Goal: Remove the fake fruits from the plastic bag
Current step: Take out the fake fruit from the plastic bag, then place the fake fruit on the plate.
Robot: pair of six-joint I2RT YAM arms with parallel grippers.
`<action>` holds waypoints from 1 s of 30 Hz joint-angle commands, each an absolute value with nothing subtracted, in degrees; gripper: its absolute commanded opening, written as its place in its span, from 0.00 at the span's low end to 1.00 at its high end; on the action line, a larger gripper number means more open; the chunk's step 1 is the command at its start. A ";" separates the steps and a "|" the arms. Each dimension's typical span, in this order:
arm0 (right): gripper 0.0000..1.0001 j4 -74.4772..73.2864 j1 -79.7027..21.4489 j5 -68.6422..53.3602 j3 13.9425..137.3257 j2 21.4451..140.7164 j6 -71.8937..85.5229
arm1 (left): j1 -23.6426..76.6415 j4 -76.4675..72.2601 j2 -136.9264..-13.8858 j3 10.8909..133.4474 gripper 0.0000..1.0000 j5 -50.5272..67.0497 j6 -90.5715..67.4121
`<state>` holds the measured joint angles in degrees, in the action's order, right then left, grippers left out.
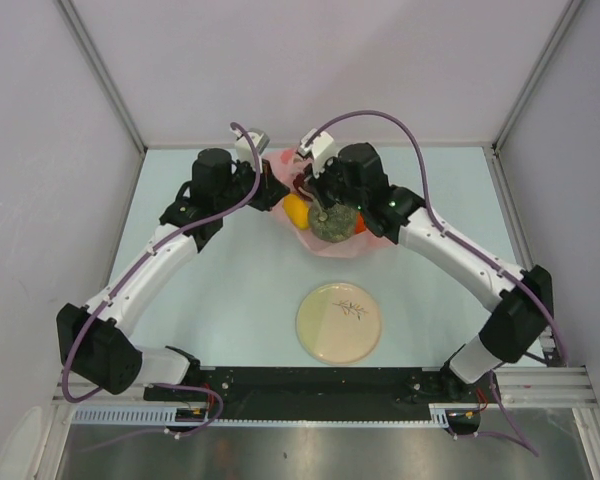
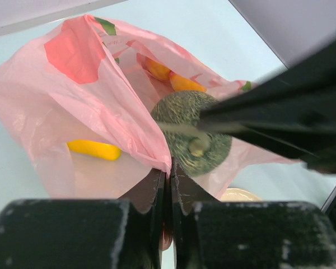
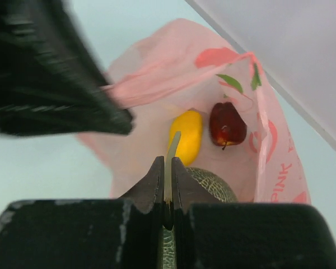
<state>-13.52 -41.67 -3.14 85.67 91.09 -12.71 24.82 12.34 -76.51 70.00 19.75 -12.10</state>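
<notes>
On the left, the left claw [image 2: 169,171] is pinching the rim of the pink bag [image 2: 73,106], both fingers closed tight on a fold of film and holding the mouth open. Under that film a yellow oblong fruit [image 2: 94,149] is lying low in the bag, and an orange fruit [image 2: 185,84] is sitting at the far side with another just behind it. Coming to the middle, the melon [image 2: 193,137] is sitting right in the bag's mouth, and the right claw [image 3: 169,165] is clamped shut on its thin stem [image 3: 173,147], nothing else in its grip. Behind the melon and to its left, a dark red fruit [image 3: 228,124] is resting beside the yellow one, both of them inside the bag. So the melon looks like the first one coming out. The lift wants to go slowly and straight up, because a big fruit hanging from a thin stem is likely to swing or slip. The left claw should be holding the rim steady so the film peels off the melon rather than riding up with it. Only once the melon is clearing the rim should it be travelling sideways. The plate [image 1: 340,322] is waiting on the surface [image 1: 210,290] nearer the arm bases, with no fruit on it.
</notes>
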 commanded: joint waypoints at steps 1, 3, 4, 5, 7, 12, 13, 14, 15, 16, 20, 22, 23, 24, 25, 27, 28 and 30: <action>0.00 -16.52 -44.82 -8.16 84.29 82.89 -16.87 | 24.43 9.76 -76.11 70.41 0.10 19.95 -12.22; 0.00 -18.62 -45.44 -9.75 83.58 80.52 -17.75 | 24.43 9.67 -76.03 69.96 0.10 19.34 -11.60; 0.00 -19.59 -46.14 -11.93 83.58 79.90 -18.01 | 24.43 9.58 -76.03 69.44 0.10 19.25 -11.17; 0.00 -21.69 -46.32 -13.35 83.41 78.50 -18.89 | 24.43 9.41 -75.94 69.17 0.10 19.16 -10.90; 0.00 -23.46 -46.84 -17.20 83.41 77.35 -19.16 | 24.43 9.14 -75.94 68.73 0.10 18.99 -10.20; 0.00 -31.19 -48.95 -24.77 82.71 75.68 -20.12 | 24.43 8.70 -75.76 67.94 0.11 18.11 -9.14; 0.00 -32.33 -49.48 -26.79 82.44 75.59 -20.47 | 24.43 8.79 -75.67 67.77 0.11 18.02 -8.88; 0.00 -34.43 -50.61 -27.50 82.18 75.67 -20.65 | 24.43 8.70 -75.59 67.68 0.12 17.93 -8.88; 0.00 -35.50 -51.15 -29.60 81.48 75.76 -21.35 | 24.52 8.53 -75.50 67.68 0.12 18.02 -8.88; 0.00 -37.51 -51.59 -30.66 81.30 76.63 -21.79 | 24.43 8.44 -75.24 67.41 0.13 18.19 -8.88; 0.00 -37.54 -53.08 -34.36 78.76 78.66 -20.48 | 24.43 8.00 -74.18 66.27 0.13 18.46 -8.79; 0.00 -35.08 -53.96 -35.51 76.48 78.92 -20.56 | 24.43 8.17 -72.96 65.57 0.13 18.20 -8.44; 0.00 -34.37 -54.31 -35.42 76.03 79.36 -20.57 | 24.52 8.26 -72.60 65.31 0.13 18.19 -8.18; 0.00 -33.84 -55.10 -35.33 75.85 79.71 -20.48 | 24.43 8.61 -72.08 65.13 0.14 18.19 -8.00; 0.00 -32.79 -55.46 -35.33 75.68 80.24 -20.30 | 24.43 8.79 -71.55 64.52 0.14 18.11 -7.56; 0.00 -31.65 -55.81 -35.51 75.59 81.82 -20.21 | 24.52 8.96 -70.05 63.81 0.15 17.84 -7.38; 0.00 -30.94 -56.07 -35.42 75.41 82.44 -20.48 | 24.43 8.96 -69.61 63.03 0.15 17.67 -7.21; 0.00 -30.59 -56.16 -35.42 75.24 83.93 -20.57 | 24.43 8.79 -68.38 61.88 0.16 17.67 -6.95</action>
<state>-34.85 -55.48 -33.54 75.07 82.37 -20.23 24.82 10.15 -72.29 63.59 18.17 -8.75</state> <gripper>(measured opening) 0.055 0.153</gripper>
